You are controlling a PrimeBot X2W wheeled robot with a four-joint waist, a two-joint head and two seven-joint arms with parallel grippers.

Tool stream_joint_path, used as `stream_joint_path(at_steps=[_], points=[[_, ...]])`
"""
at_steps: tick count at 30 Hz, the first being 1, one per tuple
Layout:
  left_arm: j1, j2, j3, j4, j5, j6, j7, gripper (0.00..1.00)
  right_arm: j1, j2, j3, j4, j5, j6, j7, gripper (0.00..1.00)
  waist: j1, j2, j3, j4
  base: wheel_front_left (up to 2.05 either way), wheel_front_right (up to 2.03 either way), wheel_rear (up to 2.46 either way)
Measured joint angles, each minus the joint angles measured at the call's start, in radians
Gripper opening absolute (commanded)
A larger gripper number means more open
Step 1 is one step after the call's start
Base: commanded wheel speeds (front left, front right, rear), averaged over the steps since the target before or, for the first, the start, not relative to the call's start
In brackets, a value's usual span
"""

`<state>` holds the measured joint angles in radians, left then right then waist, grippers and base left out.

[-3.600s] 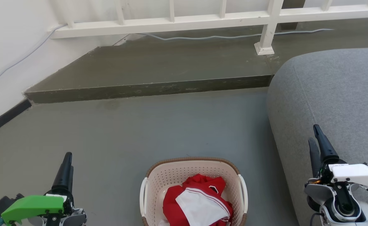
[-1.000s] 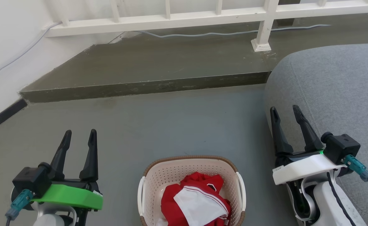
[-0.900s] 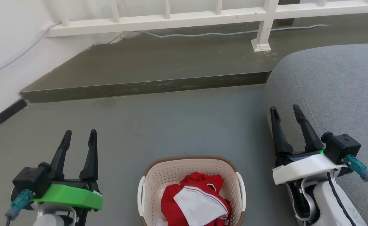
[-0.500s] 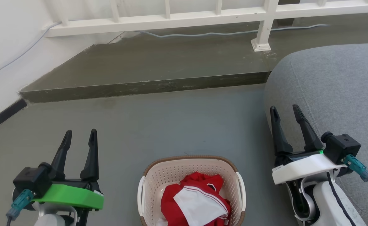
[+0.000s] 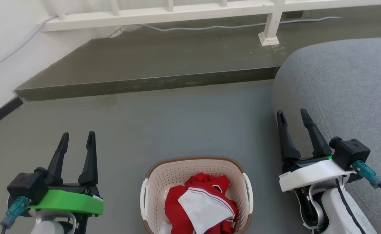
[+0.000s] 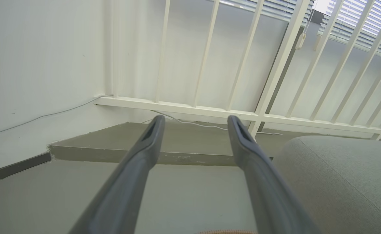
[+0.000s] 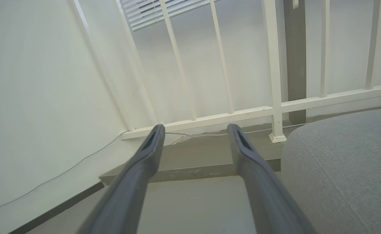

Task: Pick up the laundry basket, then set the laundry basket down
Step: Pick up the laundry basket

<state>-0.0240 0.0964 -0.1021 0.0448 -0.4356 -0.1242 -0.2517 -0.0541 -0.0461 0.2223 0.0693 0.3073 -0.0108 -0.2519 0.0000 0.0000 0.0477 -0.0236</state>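
The laundry basket [image 5: 177, 167] stands on the grey floor at the bottom centre of the head view, cream and perforated with a brown rim and white side handles. Red and white clothes [image 5: 200, 204] lie inside it. My left gripper [image 5: 77, 136] is open to the basket's left, fingers pointing away, nothing between them. To the basket's right my right gripper [image 5: 290, 113] is open too, beside the sofa. In the left wrist view my own gripper [image 6: 193, 122] is open, and a sliver of the basket's rim [image 6: 226, 231] peeks at the bottom edge. The right wrist view has my right gripper [image 7: 195, 130] open over bare floor.
A grey sofa [image 5: 346, 91] rises at the right, close to my right gripper. Ahead, a raised dark step [image 5: 151, 83] crosses the floor, with a white railing [image 5: 190, 11] and a cable [image 5: 206, 26] behind it. A white wall [image 5: 2, 48] closes the left side.
Both grippers turned from edge-on to flat, their fingers now spread open. Between half a second ago and now the head camera tipped slightly down, so the whole scene shifted up.
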Motion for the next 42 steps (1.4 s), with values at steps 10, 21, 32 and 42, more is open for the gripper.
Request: stream_joint_path(at_steps=[10,21,32,42], points=[[-0.002,0.012,-0.001,-0.018,-0.002,0.000,0.000,1.00,0.000,0.000,0.008,0.005,-0.016,-0.035,0.000,1.00,0.0000,0.0000,0.041,-0.017,0.00,0.00,0.00],[-0.017,0.049,-0.019,-0.029,-0.040,0.000,0.000,1.00,0.000,0.000,0.012,0.012,-0.018,-0.063,0.000,1.00,0.0000,0.0000,0.134,-0.037,0.00,0.00,0.00],[-0.059,0.111,-0.040,-0.018,-0.052,0.000,0.000,1.00,-0.021,0.000,0.035,0.029,0.002,-0.090,0.000,1.00,0.0000,0.0000,0.261,-0.052,0.00,0.00,0.00],[-0.126,0.172,-0.101,0.053,-0.069,0.000,0.000,1.00,-0.103,-0.001,0.072,0.093,0.013,-0.105,0.000,1.00,0.0001,0.0000,0.384,-0.069,0.00,0.00,0.00]])
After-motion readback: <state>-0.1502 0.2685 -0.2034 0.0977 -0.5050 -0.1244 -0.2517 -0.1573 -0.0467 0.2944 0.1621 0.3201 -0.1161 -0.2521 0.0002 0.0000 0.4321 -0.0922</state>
